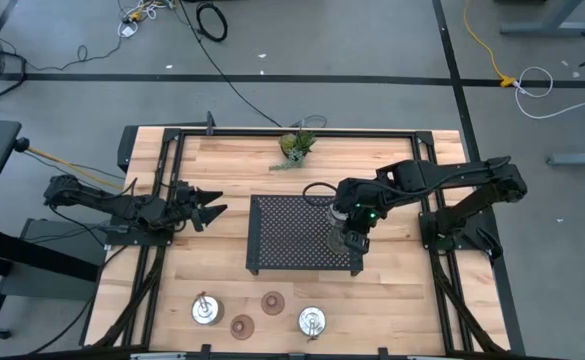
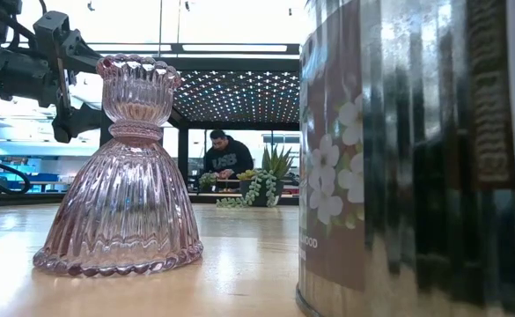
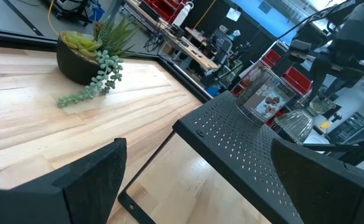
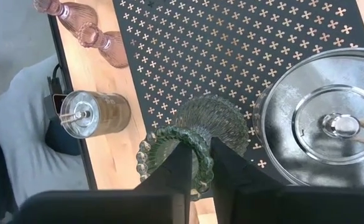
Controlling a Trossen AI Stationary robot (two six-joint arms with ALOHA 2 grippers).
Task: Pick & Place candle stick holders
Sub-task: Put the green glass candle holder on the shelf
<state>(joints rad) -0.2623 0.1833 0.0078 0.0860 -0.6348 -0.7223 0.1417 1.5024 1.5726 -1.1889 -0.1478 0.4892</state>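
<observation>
My right gripper point(image 1: 350, 238) is over the right part of the black perforated rack point(image 1: 292, 235), shut on the olive-green glass candle stick holder point(image 4: 210, 124). A silver round holder point(image 4: 331, 121) stands on the rack beside it. Two silver holders point(image 1: 206, 310) point(image 1: 312, 321) and two brownish-red ones point(image 1: 272, 301) point(image 1: 242, 325) stand on the table near its near edge; the low view shows a brownish-red one point(image 2: 121, 176) up close. My left gripper point(image 1: 215, 209) is open and empty, left of the rack. My right gripper holds the green holder by its beaded top rim point(image 4: 201, 149), from above, pointing down. One finger point(image 4: 169, 171) is inside the cup and the other point(image 4: 234, 174) outside. The holder is upright; whether its base rests on the rack, I cannot tell.
A potted green plant point(image 1: 297, 147) stands at the table's far edge. The wooden table point(image 1: 392, 290) shows bare right of the rack and between the rack and the near row. A person point(image 2: 226, 158) is in the room beyond the table.
</observation>
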